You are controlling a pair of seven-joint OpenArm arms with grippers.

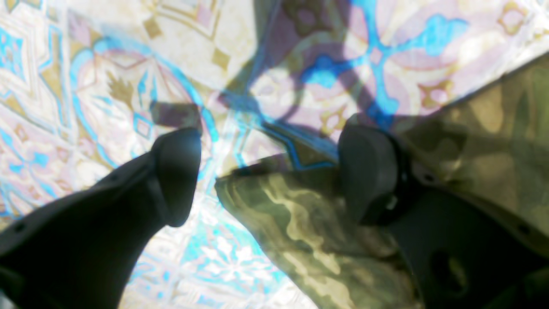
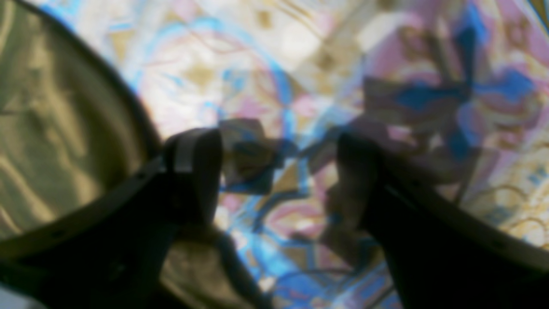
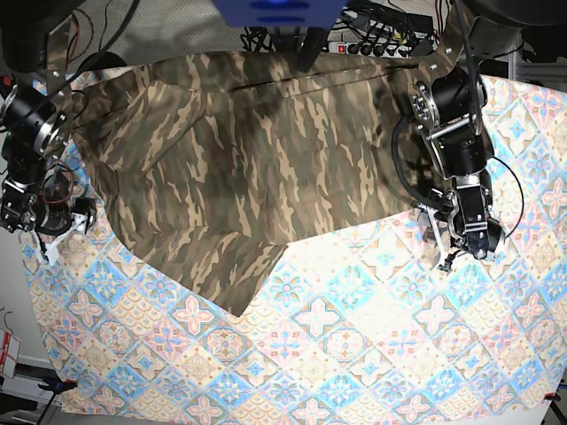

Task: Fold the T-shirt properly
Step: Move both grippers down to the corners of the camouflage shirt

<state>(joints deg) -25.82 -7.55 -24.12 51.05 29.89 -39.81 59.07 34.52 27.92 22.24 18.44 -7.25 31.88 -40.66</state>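
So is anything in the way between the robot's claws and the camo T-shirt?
No, nothing visible blocks them. Both claws, left claw and right claw, are open right beside the T-shirt, with the patterned tablecloth and part of the T-shirt underneath.

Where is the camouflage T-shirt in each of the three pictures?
Left wrist: the T-shirt fills the lower middle and right side, one corner poking between the open fingers.
Right wrist: it is the blurry green shape along the left edge.
Base: it spreads over the top left and middle.
Shared landmark: the blue, pink and cream patterned cloth under it shows in all three.
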